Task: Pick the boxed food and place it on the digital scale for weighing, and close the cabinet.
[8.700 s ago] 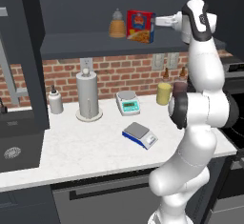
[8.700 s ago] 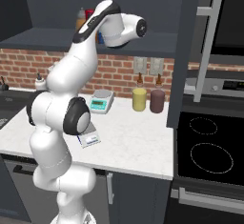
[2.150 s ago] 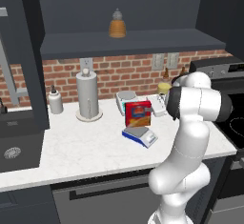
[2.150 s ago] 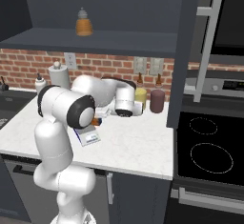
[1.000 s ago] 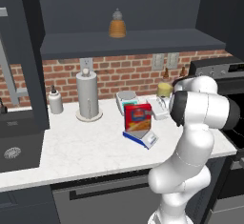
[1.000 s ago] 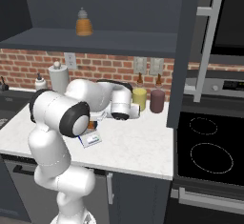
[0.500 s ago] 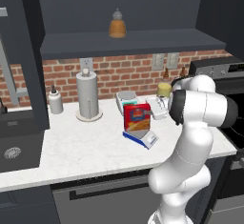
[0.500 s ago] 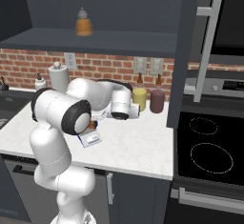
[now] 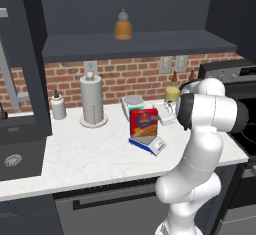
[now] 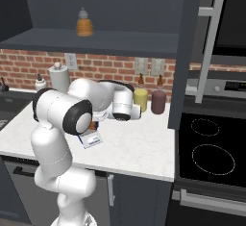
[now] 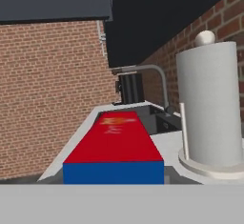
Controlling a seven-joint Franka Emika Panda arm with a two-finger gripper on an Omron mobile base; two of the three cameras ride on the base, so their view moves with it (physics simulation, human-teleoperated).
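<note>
Boxed food [image 9: 143, 123] upright on digital scale [image 9: 148, 144], mid counter [image 9: 80, 154]. Gripper [image 9: 161, 115] at box's right side; whether pinching or spread, cannot tell. Placing step ending. Next: release, retreat, shut cabinet [image 10: 188, 52].

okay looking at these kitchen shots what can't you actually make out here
- Gripper jaws: the boxed food hides them in the left base view, the arm's own body in the right base view; open or shut is unclear.
- Digital scale: display too small to read; the box covers its plate.
- Cabinet: cut off by the right base view's top edge.
</note>
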